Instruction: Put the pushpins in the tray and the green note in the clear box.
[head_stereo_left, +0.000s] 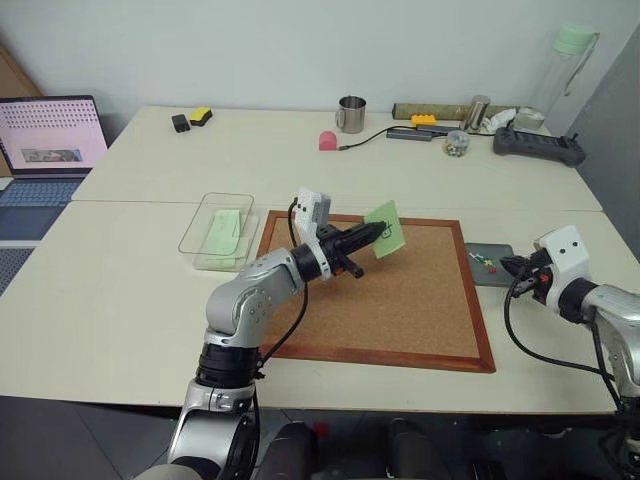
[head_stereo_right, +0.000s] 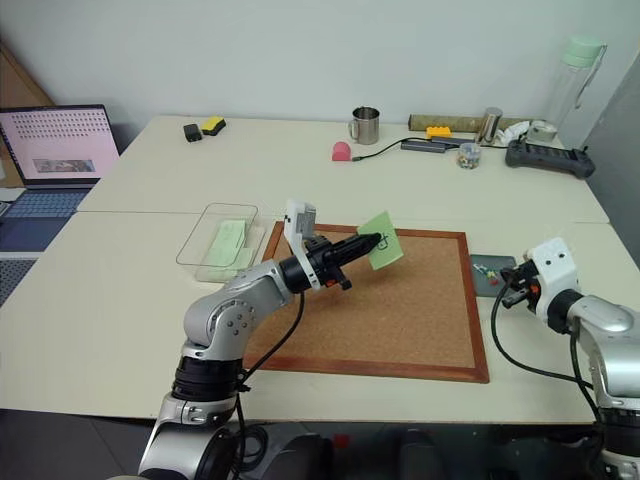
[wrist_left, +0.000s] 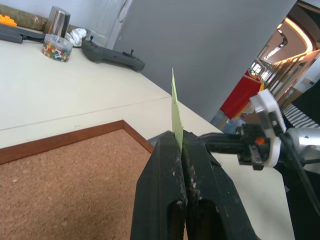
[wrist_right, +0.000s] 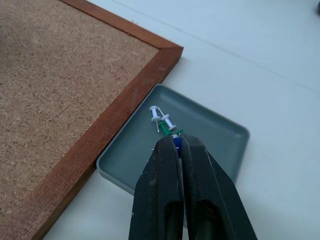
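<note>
Cork fills the middle of the pale table, a big wood-framed corkboard (head_stereo_left: 385, 295) lying flat, and from the head cameras the left gripper (head_stereo_left: 378, 233) hangs over its far-left part with the green note (head_stereo_left: 385, 230) pinched at the tips, the paper lifted clear of the board and tilted. Just off the board's left edge sits the clear box (head_stereo_left: 218, 232) with a plain pale green sheet (head_stereo_left: 226, 234) lying inside it. Off the board's right edge, touching the frame, is the small grey tray (head_stereo_left: 490, 264), and a few pushpins (head_stereo_left: 486, 262) lie in it, one reddish, one greenish; the right gripper (head_stereo_left: 512, 266) is at the tray's right rim, low over the table. Along the far edge I can see a metal mug (head_stereo_left: 351, 114), a little jar of colourful bits (head_stereo_left: 457, 143), a black controller (head_stereo_left: 537, 146) and a tall bottle (head_stereo_left: 566, 70), with a laptop (head_stereo_left: 50, 135) off to the left. Looking along the left wrist, the two black fingers (wrist_left: 167, 190) are pressed together on the note's lower edge, the sheet seen edge-on and standing up between them, the board's corner below and the right gripper beyond. Looking along the right wrist, the fingers (wrist_right: 165, 192) sit together over the tray, with a spot of blue and green at their tips; whether they grip a pin there I cannot tell. White-headed pins (wrist_right: 162, 119) lie on the tray floor just past them.
</note>
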